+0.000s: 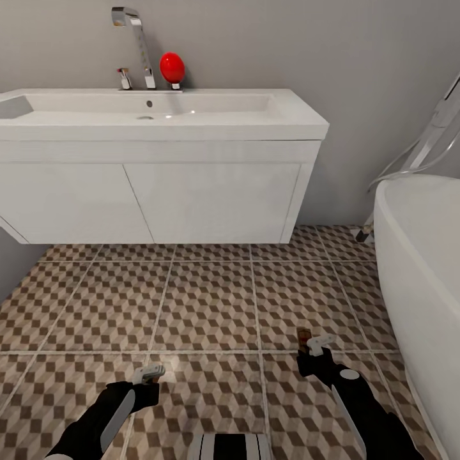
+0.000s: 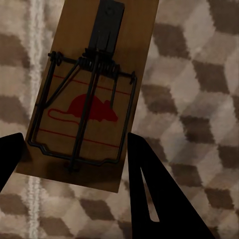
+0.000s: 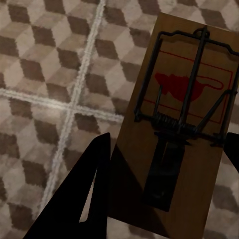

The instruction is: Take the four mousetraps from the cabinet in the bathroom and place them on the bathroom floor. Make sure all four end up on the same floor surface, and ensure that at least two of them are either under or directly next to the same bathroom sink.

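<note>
Head view: left gripper [image 1: 152, 372] low at 7 o'clock, right gripper [image 1: 317, 344] at 5 o'clock, both above bathroom floor [image 1: 211, 300]. Bathroom sink [image 1: 160, 115] with white drawer unit at 12 o'clock; bathtub [image 1: 421, 255] at 3 o'clock.

Left wrist view: mousetrap [image 2: 92, 99] pinched between dark fingers [image 2: 149, 194], tiles below.

Right wrist view: second mousetrap [image 3: 179, 129] gripped between fingers [image 3: 84, 199] in same way; brown corner of it visible in head view at right gripper.
</note>
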